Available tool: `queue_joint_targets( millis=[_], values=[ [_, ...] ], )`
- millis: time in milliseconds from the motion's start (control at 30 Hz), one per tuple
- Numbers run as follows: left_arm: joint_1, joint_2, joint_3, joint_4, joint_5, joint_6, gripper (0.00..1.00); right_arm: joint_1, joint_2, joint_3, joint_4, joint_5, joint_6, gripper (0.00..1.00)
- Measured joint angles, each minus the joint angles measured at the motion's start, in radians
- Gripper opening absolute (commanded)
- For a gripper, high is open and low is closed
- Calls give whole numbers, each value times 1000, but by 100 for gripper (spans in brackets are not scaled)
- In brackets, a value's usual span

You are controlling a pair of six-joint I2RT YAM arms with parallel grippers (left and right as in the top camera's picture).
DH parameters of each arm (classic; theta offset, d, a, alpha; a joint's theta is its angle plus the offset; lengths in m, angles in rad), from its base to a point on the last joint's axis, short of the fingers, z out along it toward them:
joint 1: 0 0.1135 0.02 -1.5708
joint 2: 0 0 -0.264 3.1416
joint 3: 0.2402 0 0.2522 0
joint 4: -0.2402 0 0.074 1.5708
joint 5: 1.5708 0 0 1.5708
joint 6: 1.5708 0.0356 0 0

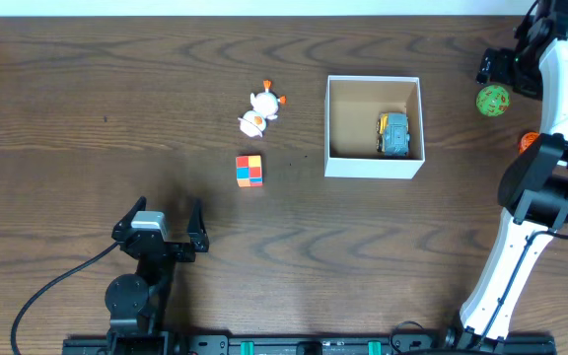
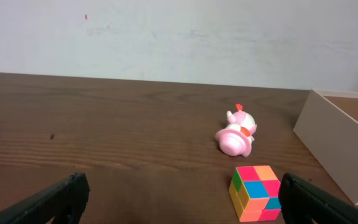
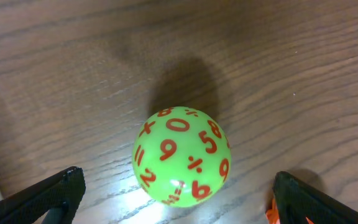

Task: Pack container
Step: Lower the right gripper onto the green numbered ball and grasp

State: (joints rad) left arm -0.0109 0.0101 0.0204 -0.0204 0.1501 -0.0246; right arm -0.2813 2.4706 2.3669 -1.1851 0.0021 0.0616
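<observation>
Open-topped box [image 1: 374,166] sits right of centre on the table [image 1: 87,99]; a small blue toy car [image 1: 393,134] lies inside, near its right wall; left gripper [image 1: 166,209] is at the near left, fingers spread wide, nothing between them; a colour cube [image 1: 248,170] and a white toy figure [image 1: 260,110] lie ahead of it, left of the box; right gripper [image 3: 178,190] is spread wide above a green numbered ball [image 3: 180,154] on the table right of the box; fingers clear of the ball on both sides.
</observation>
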Motion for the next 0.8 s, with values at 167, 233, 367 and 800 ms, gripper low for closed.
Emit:
queue_joint_targets(
  millis=[167,233,367,800],
  values=[
    [0,0,0,0,0,0,98,0,27,0,4,6,-7,99],
    [0,0,0,0,0,0,98,0,31,0,5,6,-8,99],
    [0,0,0,0,0,0,98,0,32,0,8,7,-11,99],
    [0,0,0,0,0,0,98,0,56,-2,16,10,-14,99]
  ],
)
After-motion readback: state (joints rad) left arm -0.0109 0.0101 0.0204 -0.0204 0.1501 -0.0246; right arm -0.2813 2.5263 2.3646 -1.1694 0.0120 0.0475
